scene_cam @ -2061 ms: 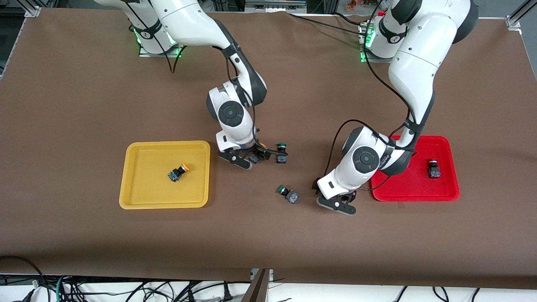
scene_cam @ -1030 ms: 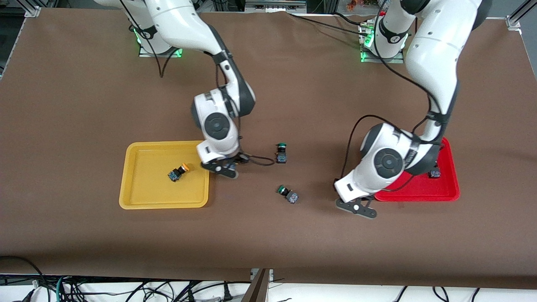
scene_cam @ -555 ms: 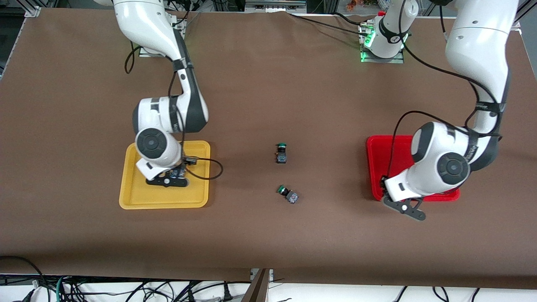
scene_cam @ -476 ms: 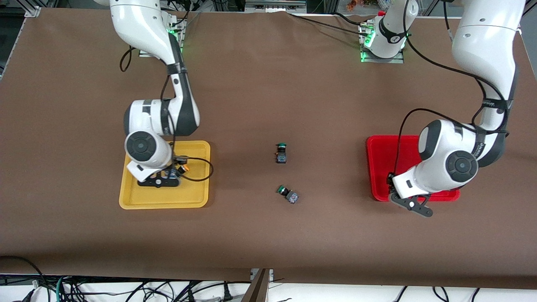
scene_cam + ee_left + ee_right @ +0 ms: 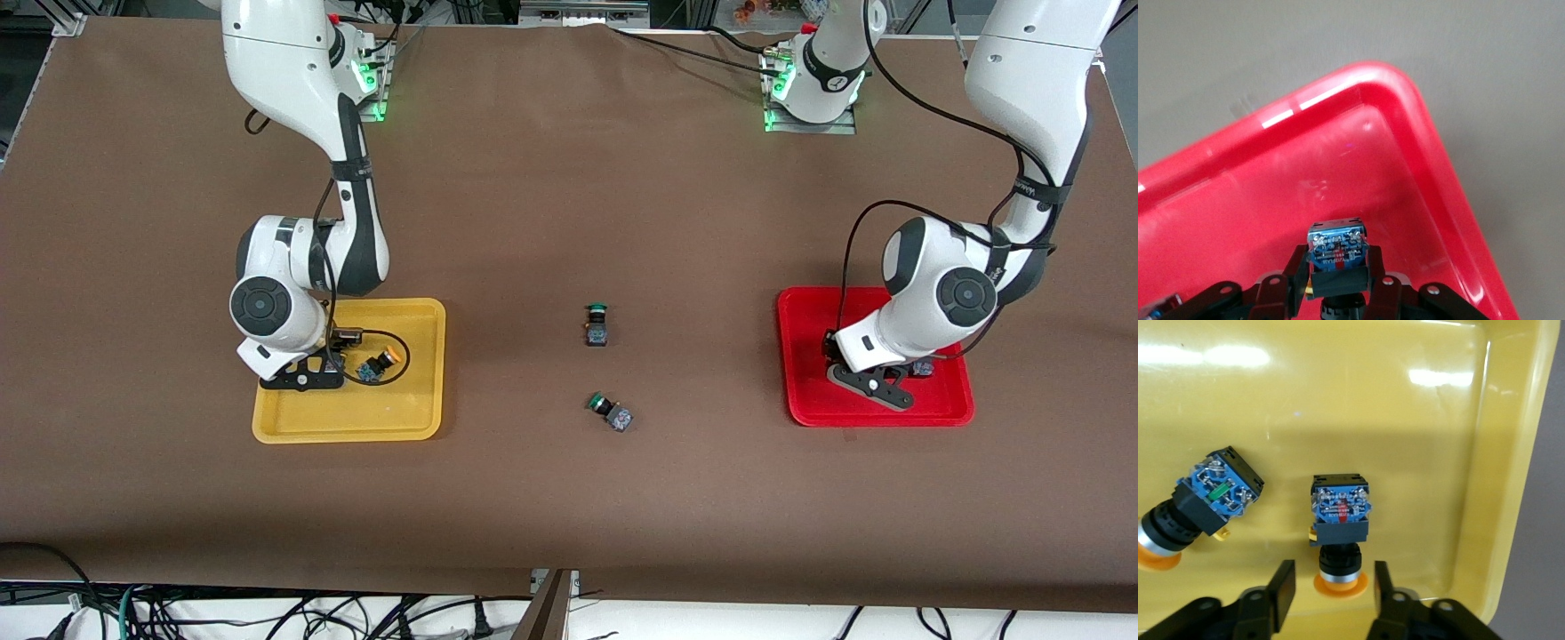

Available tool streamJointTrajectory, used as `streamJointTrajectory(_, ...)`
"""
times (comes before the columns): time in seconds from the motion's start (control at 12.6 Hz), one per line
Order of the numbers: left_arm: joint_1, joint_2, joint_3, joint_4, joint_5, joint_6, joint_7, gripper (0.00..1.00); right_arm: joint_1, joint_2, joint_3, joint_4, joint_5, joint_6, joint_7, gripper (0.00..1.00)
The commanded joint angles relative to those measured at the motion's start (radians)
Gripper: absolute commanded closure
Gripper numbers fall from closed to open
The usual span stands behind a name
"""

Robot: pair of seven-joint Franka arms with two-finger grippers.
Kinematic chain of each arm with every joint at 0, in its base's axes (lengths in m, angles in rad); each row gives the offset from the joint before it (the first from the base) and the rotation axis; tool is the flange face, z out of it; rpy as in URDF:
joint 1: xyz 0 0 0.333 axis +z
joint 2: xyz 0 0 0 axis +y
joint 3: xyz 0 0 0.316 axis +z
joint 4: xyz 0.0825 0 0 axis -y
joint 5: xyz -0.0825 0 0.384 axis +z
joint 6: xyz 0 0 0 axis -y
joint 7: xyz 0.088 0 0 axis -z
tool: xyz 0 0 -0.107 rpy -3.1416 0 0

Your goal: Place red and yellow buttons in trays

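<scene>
My right end effector (image 5: 1331, 590) is down in the yellow tray (image 5: 418, 418), fingers spread apart with a yellow-capped button (image 5: 1339, 527) lying loose between them, not pinched. Its orange-yellow cap points back toward my wrist and its dark base with the blue terminal face points away. Just beside it lies the other yellow-capped button (image 5: 1201, 503), tilted on its side on the tray floor, apart from the first. From the front camera that second one (image 5: 378, 364) shows beside my right end effector (image 5: 300, 380), toward the middle of the table.

Over at the left arm's end, my left end effector (image 5: 1337, 293) is inside the red tray (image 5: 805, 391), near one of its rounded corners, and the fingers are clamped on a button (image 5: 1336, 257) with its blue terminal face up toward the camera; the cap colour I cannot make out. Another button (image 5: 922, 365) peeks out in the red tray just beside my left end effector (image 5: 869, 387).

Out on the brown table (image 5: 569, 178), between the trays, two green-capped buttons sit untouched: one (image 5: 596, 325) farther from the front camera, one (image 5: 612, 412) nearer.
</scene>
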Motion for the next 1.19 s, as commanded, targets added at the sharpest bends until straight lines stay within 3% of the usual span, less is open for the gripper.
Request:
streamJointTrajectory(0.0,0.034,-0.061,-0.012,-0.069,0.015,0.012,0.009,0.85,0.015,-0.047,-0.027,0.000,0.032,0.003,-0.032,0.01)
streamJointTrajectory(0.08,0.039,-0.058,-0.012,-0.068,0.014,0.012,0.009,0.74,0.015,-0.077,-0.032,0.014,0.033,0.002,-0.026,0.01)
streamJointTrajectory(0.24,0.043,-0.046,-0.012,-0.055,0.003,0.012,-0.002,0.01,0.018,-0.096,-0.036,0.089,0.035,-0.041,-0.011,0.01)
streamJointTrajectory(0.4,0.036,-0.041,-0.012,-0.005,0.001,-0.004,-0.013,0.00,0.029,-0.131,-0.042,0.156,0.035,-0.183,0.088,0.01)
streamJointTrajectory(0.63,0.022,-0.041,-0.013,0.122,-0.034,-0.087,-0.025,0.00,0.046,-0.284,-0.042,0.157,0.019,-0.297,0.135,0.01)
streamJointTrajectory(0.79,0.004,-0.041,-0.013,0.261,-0.162,-0.273,-0.025,0.00,0.046,-0.361,-0.067,0.157,-0.014,-0.374,0.135,0.01)
streamJointTrajectory(0.95,-0.024,-0.046,-0.010,0.415,-0.190,-0.470,-0.048,0.00,0.046,-0.444,-0.073,0.149,-0.066,-0.415,0.126,0.00)
streamJointTrajectory(1.11,-0.032,-0.128,-0.006,0.443,-0.187,-0.559,-0.162,0.00,0.020,-0.499,-0.061,0.146,-0.134,-0.463,0.130,0.00)
